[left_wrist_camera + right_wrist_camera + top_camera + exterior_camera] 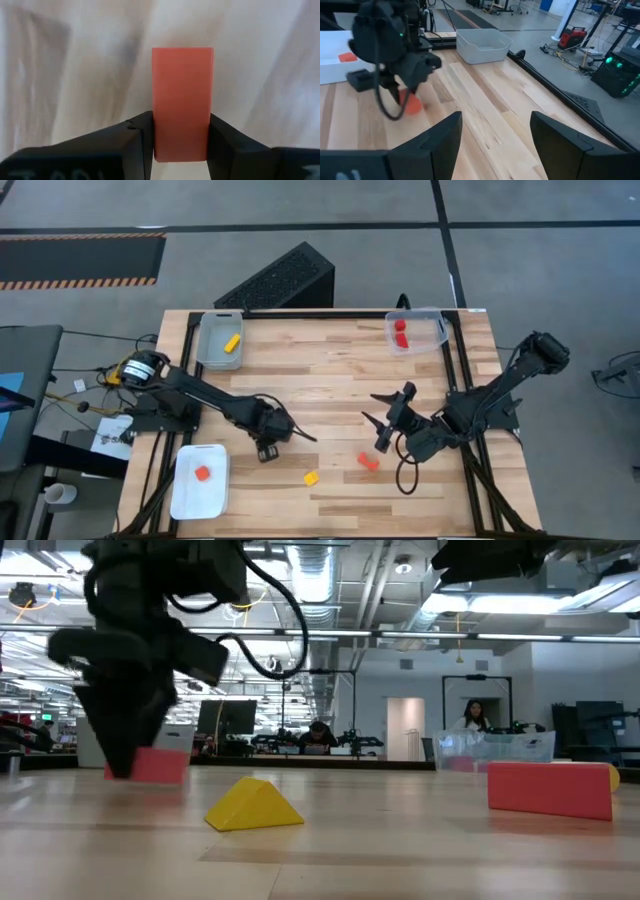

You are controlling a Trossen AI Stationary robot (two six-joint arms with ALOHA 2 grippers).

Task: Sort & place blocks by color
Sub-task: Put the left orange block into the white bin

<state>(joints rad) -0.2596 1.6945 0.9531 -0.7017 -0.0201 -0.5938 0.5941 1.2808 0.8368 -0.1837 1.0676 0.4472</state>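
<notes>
Orange block | left pincer down at table, clamped on it | right pincer apart, raised

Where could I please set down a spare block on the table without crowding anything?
The bare wood between the yellow-block tray and the red-block tray is free. It is crowded near the front, around the left gripper, yellow block and red block.

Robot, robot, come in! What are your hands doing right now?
Left gripper: jaws pinching an orange block on the table. Right gripper: jaws open, empty, waiting. Nothing in the way.
</notes>
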